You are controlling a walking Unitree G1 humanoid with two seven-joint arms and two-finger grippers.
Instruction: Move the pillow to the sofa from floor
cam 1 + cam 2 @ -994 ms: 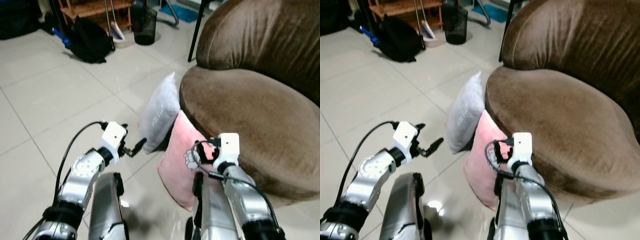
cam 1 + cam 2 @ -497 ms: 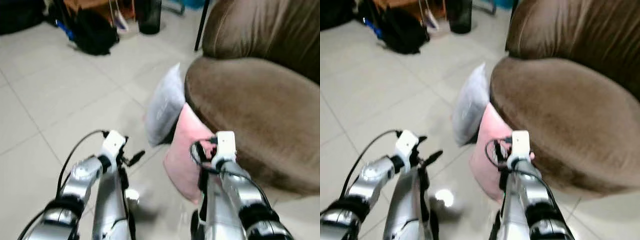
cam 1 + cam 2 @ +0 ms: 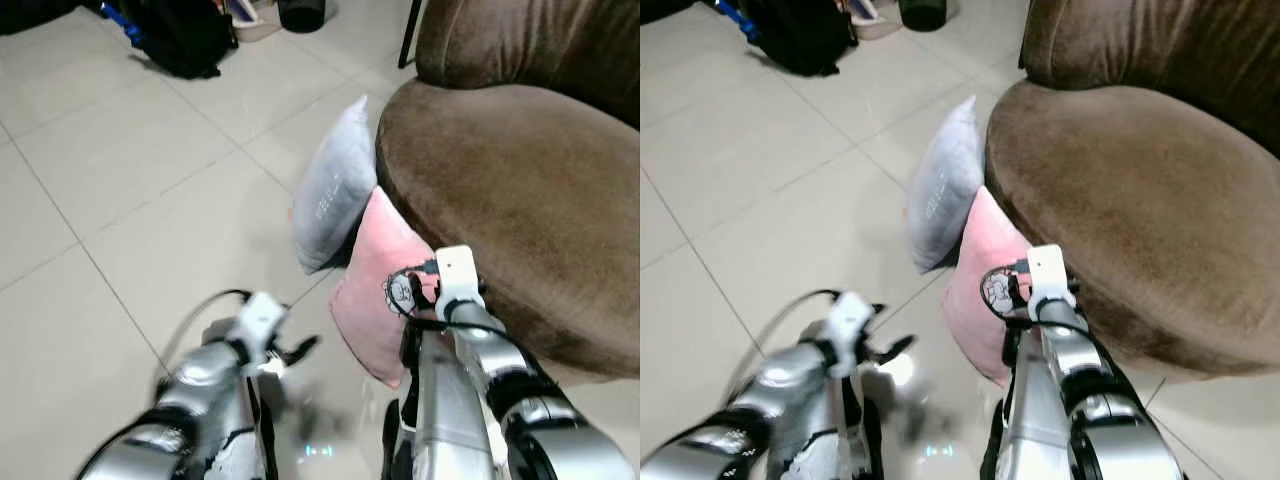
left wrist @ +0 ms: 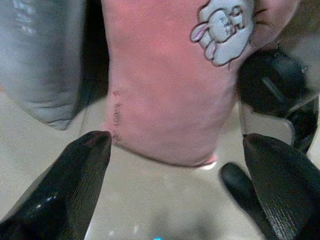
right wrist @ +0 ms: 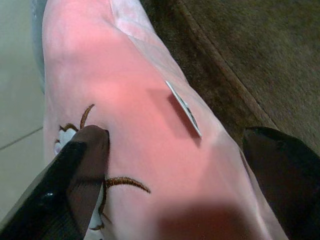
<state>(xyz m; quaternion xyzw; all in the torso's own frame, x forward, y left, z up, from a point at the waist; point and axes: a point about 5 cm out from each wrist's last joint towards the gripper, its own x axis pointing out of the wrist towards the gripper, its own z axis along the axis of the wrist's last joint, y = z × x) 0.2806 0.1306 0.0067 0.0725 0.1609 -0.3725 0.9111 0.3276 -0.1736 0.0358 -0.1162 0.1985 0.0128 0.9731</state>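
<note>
Even, fairly bright indoor light falls on the pale tiled floor (image 3: 120, 190), which is glossy: a white glare spot sits on it just below the left gripper (image 3: 890, 350), with a small teal glint lower down. The left arm (image 3: 200, 400) is smeared by motion blur in both eye views, while the right arm (image 3: 470, 370) and the brown sofa (image 3: 520, 180) stay reasonably sharp. A dark shadow lies between the grey pillow (image 3: 335, 190) and the pink pillow (image 3: 385, 270). In the 2 wrist views the black fingers (image 4: 60, 195) are soft and out of focus, and the pink fabric glows slightly reddish, with a dim shadow at its near edge.
</note>
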